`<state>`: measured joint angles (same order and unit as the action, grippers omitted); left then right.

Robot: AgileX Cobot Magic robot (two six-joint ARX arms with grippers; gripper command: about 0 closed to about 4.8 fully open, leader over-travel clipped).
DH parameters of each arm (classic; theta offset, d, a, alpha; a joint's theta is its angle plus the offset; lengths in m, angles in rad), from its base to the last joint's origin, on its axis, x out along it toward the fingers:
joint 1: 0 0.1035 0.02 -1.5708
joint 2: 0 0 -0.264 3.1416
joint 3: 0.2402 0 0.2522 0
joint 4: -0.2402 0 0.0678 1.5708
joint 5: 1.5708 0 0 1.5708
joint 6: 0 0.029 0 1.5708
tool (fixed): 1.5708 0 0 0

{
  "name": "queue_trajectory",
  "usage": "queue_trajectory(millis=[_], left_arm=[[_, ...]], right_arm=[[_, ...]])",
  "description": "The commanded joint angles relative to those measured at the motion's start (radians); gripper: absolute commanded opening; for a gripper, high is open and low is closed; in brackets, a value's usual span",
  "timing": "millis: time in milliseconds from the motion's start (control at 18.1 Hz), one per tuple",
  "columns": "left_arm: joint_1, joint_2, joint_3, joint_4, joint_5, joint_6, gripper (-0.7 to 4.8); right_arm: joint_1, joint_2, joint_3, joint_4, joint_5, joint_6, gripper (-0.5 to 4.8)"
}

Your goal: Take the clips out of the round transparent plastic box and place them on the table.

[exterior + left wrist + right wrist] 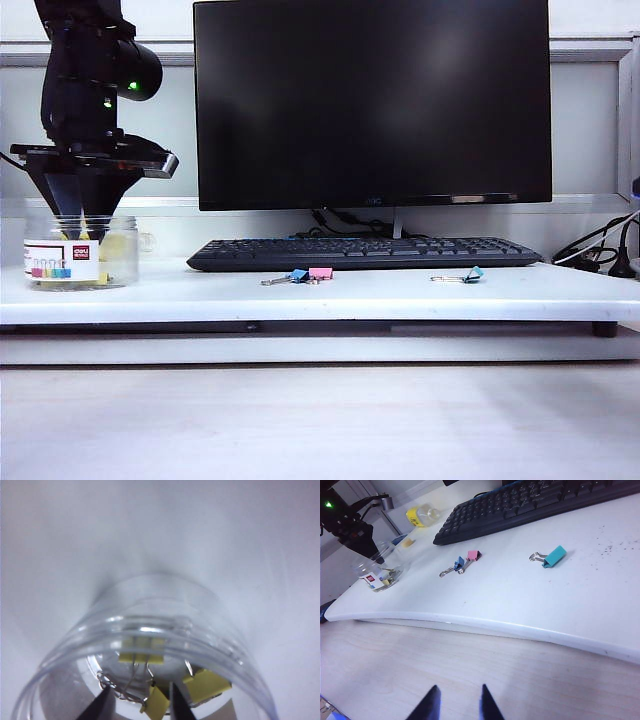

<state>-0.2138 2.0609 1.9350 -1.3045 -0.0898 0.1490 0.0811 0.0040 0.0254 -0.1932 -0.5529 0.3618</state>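
- Worktop (400, 295): long white slab with a thick front edge, carrying a black keyboard (365, 253) in front of a dark monitor (372, 100).
- Round transparent plastic box (80, 252): short clear jar with a white label showing a red logo, standing upright at the left end of the worktop, well apart from the keyboard; seen from above in the left wrist view (150, 645).
- Clips (142, 651): pale-yellow binder clips with silver wire handles, lying on the floor of the box; at least three show through the open mouth.
- Left claw (137, 705): lowered from above into the mouth of the box, its two dark fingers (100, 707) parted, with one yellow clip and some wire handles lying between them. Whether the fingers touch or pinch that clip cannot be told.
- Right claw (457, 705): held low in front of the worktop, over the pale wooden surface below it, fingers spread and nothing between them; it does not appear in the exterior view.
- Blue and pink clips (305, 275): touching each other on the worktop, just in front of the keyboard.
- Teal clip (470, 275): alone on the worktop, to the right of that pair.
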Motion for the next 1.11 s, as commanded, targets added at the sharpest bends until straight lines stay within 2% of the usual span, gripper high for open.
queue_trajectory(millis=[55,443,498,554,1107], left_arm=[[-0.001,0.002,0.003,0.0,0.0,0.013,1.57],[-0.001,0.026,-0.008,0.0,-0.005,0.055,1.65],[-0.001,0.027,-0.008,-0.003,-0.009,0.055,1.83],[-0.001,0.03,-0.008,-0.003,-0.054,0.054,1.98],[-0.001,0.056,-0.014,-0.009,-0.036,0.053,1.98]], right_arm=[[0.0,-0.002,0.002,-0.011,-0.011,-0.002,1.08],[0.0,-0.002,0.002,-0.011,-0.011,-0.002,1.08],[0.0,-0.002,0.002,-0.011,-0.011,-0.002,1.07],[0.0,-0.002,0.002,-0.011,-0.011,-0.002,1.08],[0.0,-0.002,0.002,-0.011,-0.011,-0.002,1.08]])
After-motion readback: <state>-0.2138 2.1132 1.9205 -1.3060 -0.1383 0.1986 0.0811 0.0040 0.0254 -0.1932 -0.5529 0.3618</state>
